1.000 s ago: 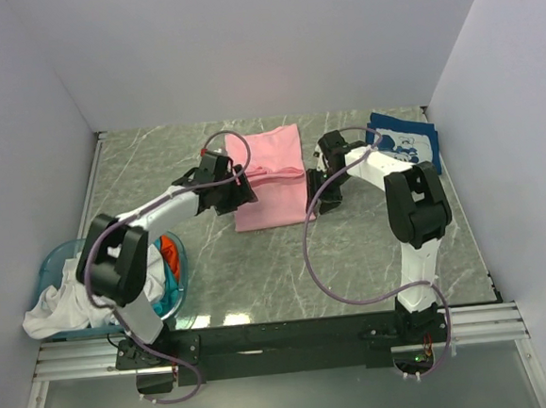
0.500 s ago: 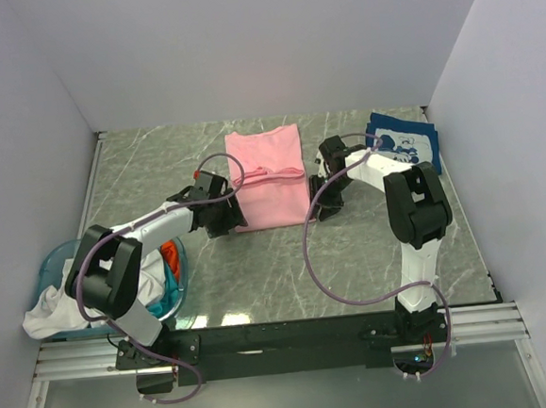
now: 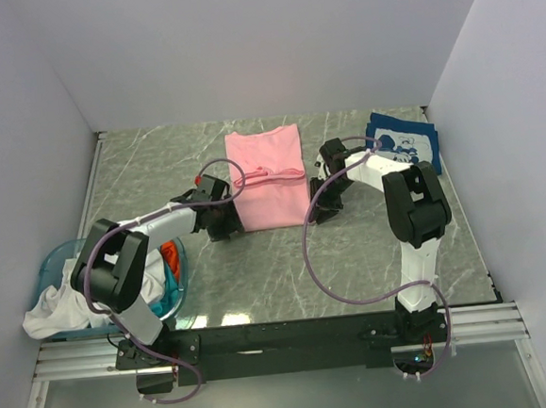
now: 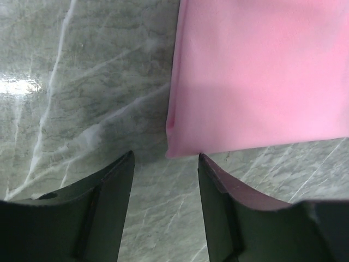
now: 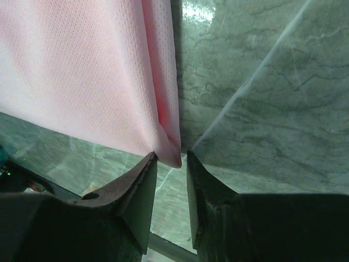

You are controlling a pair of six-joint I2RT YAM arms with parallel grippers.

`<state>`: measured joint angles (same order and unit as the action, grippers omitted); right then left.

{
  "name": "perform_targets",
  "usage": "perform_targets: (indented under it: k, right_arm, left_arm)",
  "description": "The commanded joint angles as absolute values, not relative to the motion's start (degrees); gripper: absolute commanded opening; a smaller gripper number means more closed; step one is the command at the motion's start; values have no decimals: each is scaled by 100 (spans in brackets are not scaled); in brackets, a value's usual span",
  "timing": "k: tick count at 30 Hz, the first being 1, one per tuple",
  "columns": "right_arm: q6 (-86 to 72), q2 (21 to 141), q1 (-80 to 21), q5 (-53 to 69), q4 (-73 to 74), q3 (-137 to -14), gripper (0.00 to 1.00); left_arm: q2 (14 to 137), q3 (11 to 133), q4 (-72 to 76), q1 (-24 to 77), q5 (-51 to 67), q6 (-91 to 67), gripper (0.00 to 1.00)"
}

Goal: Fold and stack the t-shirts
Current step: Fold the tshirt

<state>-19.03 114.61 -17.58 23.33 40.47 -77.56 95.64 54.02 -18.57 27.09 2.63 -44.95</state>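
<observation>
A light pink t-shirt (image 3: 269, 181) lies folded into a flat rectangle mid-table. My left gripper (image 3: 230, 224) is at its near-left corner. In the left wrist view it (image 4: 166, 155) is open and empty, with the pink corner (image 4: 180, 143) just beyond the fingertips. My right gripper (image 3: 317, 212) is at the near-right corner. In the right wrist view its jaws (image 5: 171, 155) stand a narrow gap apart, with the pink corner (image 5: 170, 148) at the tips, not pinched. A navy tee with white print (image 3: 402, 140) lies folded at the far right.
A translucent blue round basket (image 3: 54, 263) stands at the near left with a white tee (image 3: 50, 314) spilling over its rim, and orange (image 3: 169, 252) and teal (image 3: 172, 284) cloth inside. Walls close in the table at the back and both sides.
My left gripper has moved from the pink tee's left edge back and down to its near-left corner. The pink tee lies as it did before. The right gripper has hardly moved.
</observation>
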Motion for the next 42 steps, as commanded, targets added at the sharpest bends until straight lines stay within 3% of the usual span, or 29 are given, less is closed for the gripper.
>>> perform_targets:
  k: [1, 5, 14, 17, 21, 22, 33, 42]
  right_arm:
    - [-1907, 11619, -1758, 2312, 3929, -7796, 36]
    - [-1907, 11619, -1767, 2312, 3938, -7831, 35]
    - [-1890, 11637, -1775, 2320, 3990, -7901, 29]
    - [-1872, 11654, -1775, 2338, 4017, -7901, 21]
    - [-1889, 11637, -1775, 2382, 4043, -7884, 0]
    - [-1890, 11628, -1784, 2391, 4060, -7884, 0]
    - [-1960, 10811, -1828, 2277, 4614, -7033, 0]
    - [-2162, 9151, -2012, 2092, 5290, -5995, 0]
  left_arm:
    - [9598, 5256, -1635, 2681, 184, -4605, 56]
    - [9677, 5221, -1503, 2637, 220, -4597, 54]
    - [9949, 5151, -986, 2593, 510, -4527, 39]
    - [10019, 5107, -765, 2566, 659, -4535, 29]
    - [10274, 5185, -685, 2549, 843, -4465, 5]
    - [10301, 5194, -703, 2549, 870, -4456, 1]
    - [9581, 5019, -1695, 2575, 1018, -4114, 0]
    - [8193, 4746, -2812, 2988, 1292, -4175, 0]
